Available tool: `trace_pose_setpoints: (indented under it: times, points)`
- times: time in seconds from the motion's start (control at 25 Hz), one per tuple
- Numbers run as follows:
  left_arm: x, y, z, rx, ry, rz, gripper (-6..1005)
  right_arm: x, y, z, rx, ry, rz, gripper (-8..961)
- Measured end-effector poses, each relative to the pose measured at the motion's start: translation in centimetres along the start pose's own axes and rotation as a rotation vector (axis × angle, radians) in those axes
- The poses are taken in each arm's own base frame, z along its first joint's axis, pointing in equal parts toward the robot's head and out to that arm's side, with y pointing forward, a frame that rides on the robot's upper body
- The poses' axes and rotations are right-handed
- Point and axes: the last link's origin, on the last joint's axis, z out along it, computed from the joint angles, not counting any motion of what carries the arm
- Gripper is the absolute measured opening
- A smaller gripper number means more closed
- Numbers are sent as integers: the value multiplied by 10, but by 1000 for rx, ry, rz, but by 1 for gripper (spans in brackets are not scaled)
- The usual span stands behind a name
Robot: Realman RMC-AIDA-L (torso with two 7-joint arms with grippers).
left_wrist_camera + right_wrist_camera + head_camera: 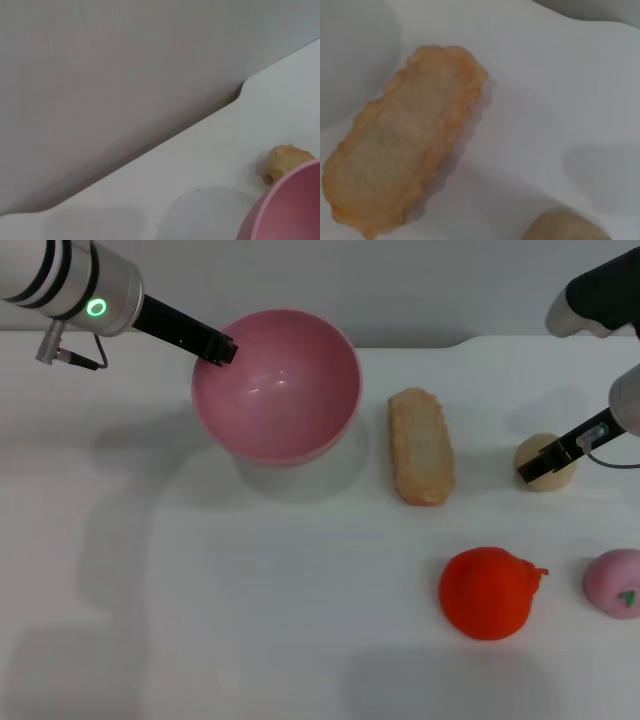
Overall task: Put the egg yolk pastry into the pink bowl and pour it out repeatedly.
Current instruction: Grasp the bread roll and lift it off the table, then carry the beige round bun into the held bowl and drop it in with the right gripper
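The pink bowl (275,390) is at the back left in the head view, tilted with its opening facing me and nothing inside it. My left gripper (218,350) is shut on the bowl's far-left rim. The bowl's rim also shows in the left wrist view (290,210). The egg yolk pastry (560,478), a small beige ball, sits on the table at the right. My right gripper (535,468) is down at the pastry, with a dark finger across it. An edge of the pastry shows in the right wrist view (565,227).
A long crusty bread (420,445) lies between the bowl and the pastry, and shows in the right wrist view (405,160) and the left wrist view (285,160). A red-orange round fruit (488,592) and a pink fruit with a green mark (615,582) sit at the front right. The white table (200,590) ends at a grey wall behind.
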Motion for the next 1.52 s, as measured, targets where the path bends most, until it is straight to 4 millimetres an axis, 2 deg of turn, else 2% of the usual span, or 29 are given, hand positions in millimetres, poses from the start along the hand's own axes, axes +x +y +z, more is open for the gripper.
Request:
trace_pose_setpoints:
  times: [0.48,0.88,0.96,1.08,1.24,1.4,1.48,1.52]
  points:
    - [0,0,0,-2,-2,-2,42,1,0,2,15,-10,-18,575]
    - [0,-1,-1,1,2,-2,42,-5,-5,-10,20,-37,-5,501]
    - [0,-1,-1,2,2,-4,42,-9,-9,-18,34,-57,2,485]
    - [0,-1,-1,0,0,-1,43,-20,-14,-44,64,-107,-2,459]
    - [0,-1,-1,0,-1,0,43,-46,-13,-105,88,-280,-27,422]
    - [0,0,-1,-5,-6,1,43,-68,16,-174,-2,-554,-110,389]
    - [0,1,-1,-7,-8,2,43,-73,48,-209,-101,-714,-214,372]
    - [0,2,-1,-10,-12,6,43,-73,48,-209,-101,-714,-214,368]
